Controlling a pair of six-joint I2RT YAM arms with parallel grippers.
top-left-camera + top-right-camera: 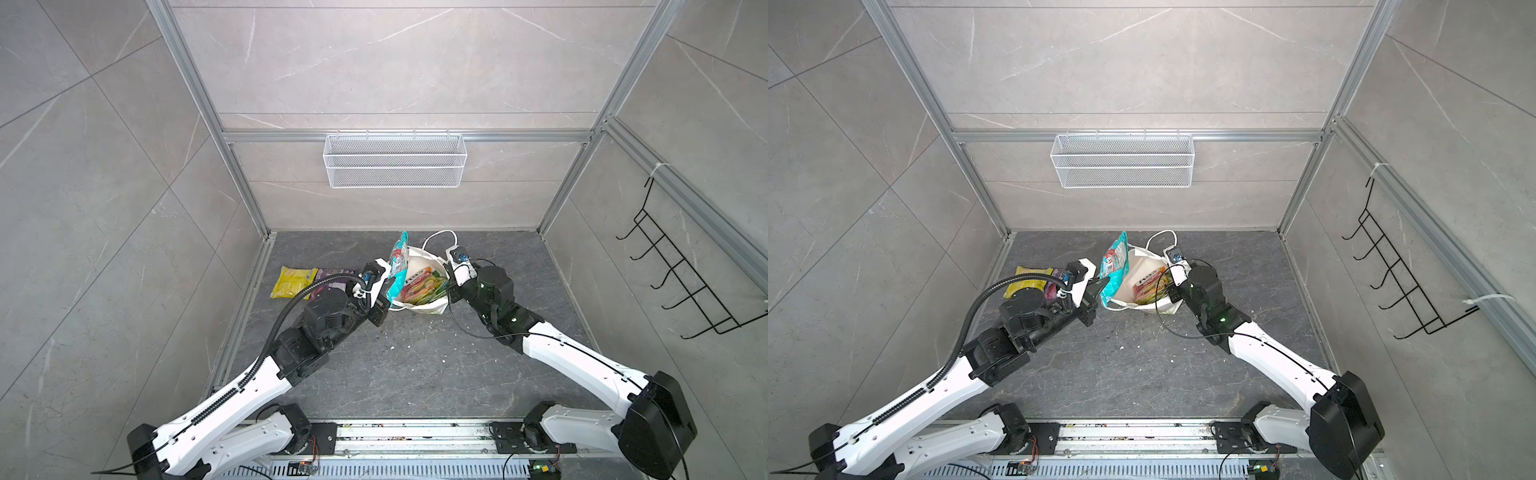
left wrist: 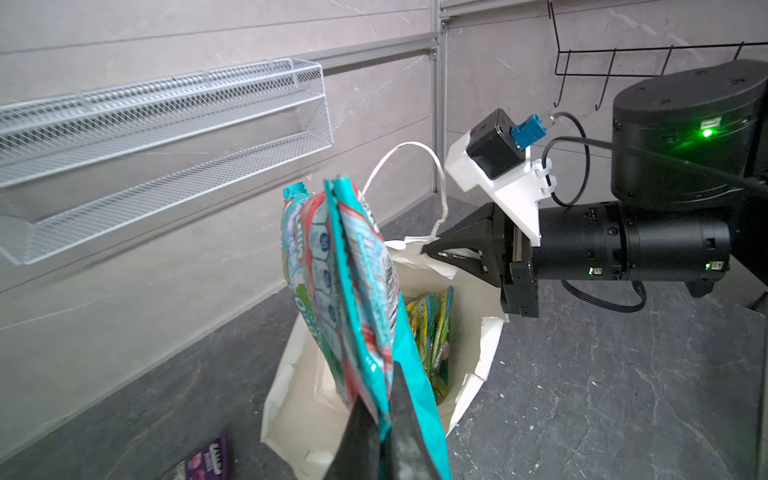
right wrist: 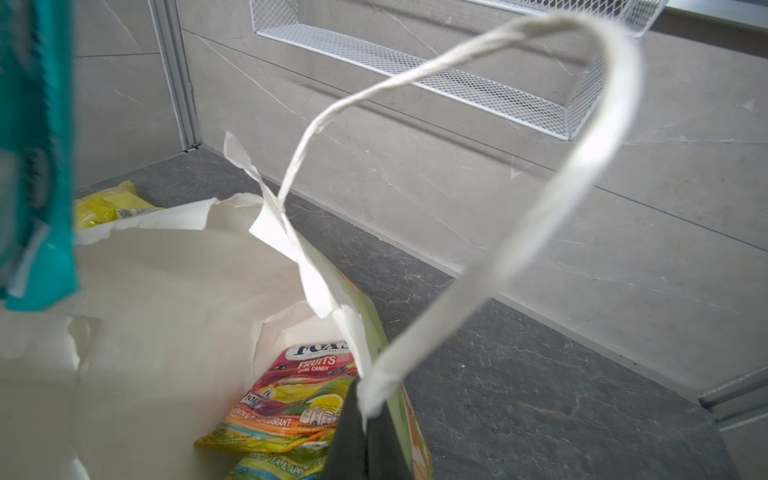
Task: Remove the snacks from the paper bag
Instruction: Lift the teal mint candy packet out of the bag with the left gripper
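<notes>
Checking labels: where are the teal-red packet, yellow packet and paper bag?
teal-red packet (image 1: 397, 270): in a top view, middle of its face.
yellow packet (image 1: 291, 282): in a top view, its centre.
paper bag (image 1: 426, 259): in a top view, white inner wall.

**Workspace Layout**

The paper bag (image 1: 422, 257) stands mid-floor near the back wall, mouth up, with the bagged packets (image 1: 422, 284) inside. The upright packet (image 1: 398, 266) rises over the bag's left rim, its lower end pinched in the left gripper (image 2: 380, 395). The right gripper (image 2: 428, 250) clamps the bag's right rim at the handle (image 3: 582, 174). The far-left packet (image 1: 291, 282) and the middle packet (image 1: 332, 276) lie side by side on the floor left of the bag. The mesh basket (image 1: 395, 160) hangs on the back wall, and the hook rack (image 1: 681, 274) on the right wall.
</notes>
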